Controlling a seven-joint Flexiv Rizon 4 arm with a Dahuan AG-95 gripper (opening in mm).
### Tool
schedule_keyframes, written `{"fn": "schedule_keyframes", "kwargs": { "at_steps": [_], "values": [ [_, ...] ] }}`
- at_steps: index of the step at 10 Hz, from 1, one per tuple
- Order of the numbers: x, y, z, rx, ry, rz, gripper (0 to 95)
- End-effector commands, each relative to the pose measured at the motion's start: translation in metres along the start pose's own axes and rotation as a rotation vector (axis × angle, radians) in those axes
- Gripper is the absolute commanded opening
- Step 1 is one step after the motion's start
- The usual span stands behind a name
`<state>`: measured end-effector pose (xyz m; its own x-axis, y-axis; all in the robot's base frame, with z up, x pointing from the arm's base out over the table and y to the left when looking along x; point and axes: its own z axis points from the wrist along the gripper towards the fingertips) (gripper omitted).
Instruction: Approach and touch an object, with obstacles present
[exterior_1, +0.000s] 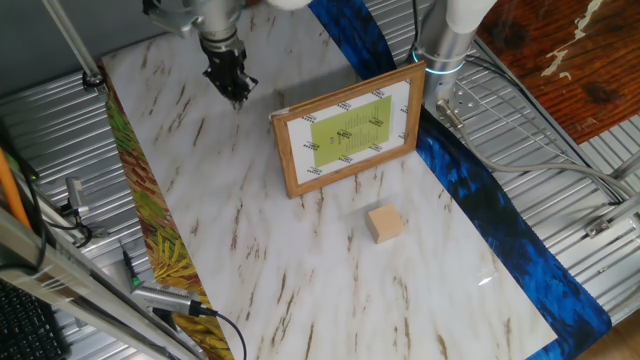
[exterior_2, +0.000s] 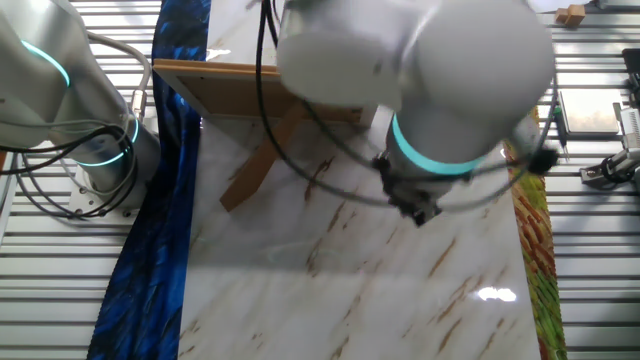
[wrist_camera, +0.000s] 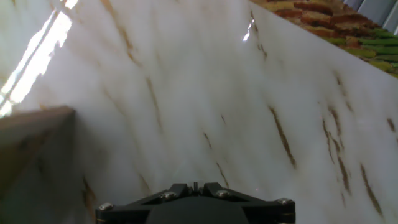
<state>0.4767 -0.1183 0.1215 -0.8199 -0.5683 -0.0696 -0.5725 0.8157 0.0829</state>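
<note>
One fixed view: white marble-patterned surface (exterior_1: 250, 230) with brown veining, bordered by a blue patterned strip (exterior_1: 480, 200) on one side and a yellow-green leafy strip (exterior_1: 150, 230) on the other.

Item: small light-tan wooden cube (exterior_1: 385, 224), plain faces, resting flat on the surface, on the near side of the framed picture and well apart from the arm's tool.

Item: rectangular picture with brown wooden frame (exterior_1: 350, 130), white mat bearing small black marks, yellow-green centre. Stands tilted back on the surface, face toward the cube. It lies between the cube and the pincer.

Item: black two-finger pincer (exterior_1: 236, 92), pointing down, poised over the far corner of the surface behind and to one side of the picture. Fingertips appear close together; whether fully pressed together cannot be told. No contact with the surface.

The other fixed view: large white arm housing with teal ring (exterior_2: 440, 160) fills the centre and blocks part of the scene. Plain wooden back of the picture (exterior_2: 250, 90) is seen, with a slanted wooden prop (exterior_2: 262, 160) reaching down to the surface (exterior_2: 350, 290). Cube hidden here.

Hand view: dark base of the pincer (wrist_camera: 194, 202) at the bottom edge; veined surface (wrist_camera: 205, 93) beyond; blurred wooden edge of the picture (wrist_camera: 31, 140) at left. Cube out of frame.
</note>
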Motion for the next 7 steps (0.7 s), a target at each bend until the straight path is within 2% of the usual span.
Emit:
{"fn": "schedule_keyframes", "kwargs": {
  "at_steps": [1, 4, 7],
  "values": [
    [0.0032, -0.0006, 0.0007, 0.033, 0.029, -0.045, 0.0],
    [0.0032, -0.0006, 0.0007, 0.035, 0.038, -0.100, 0.0],
    [0.0032, -0.0006, 0.0007, 0.041, 0.044, -0.104, 0.0]
  ]
}}
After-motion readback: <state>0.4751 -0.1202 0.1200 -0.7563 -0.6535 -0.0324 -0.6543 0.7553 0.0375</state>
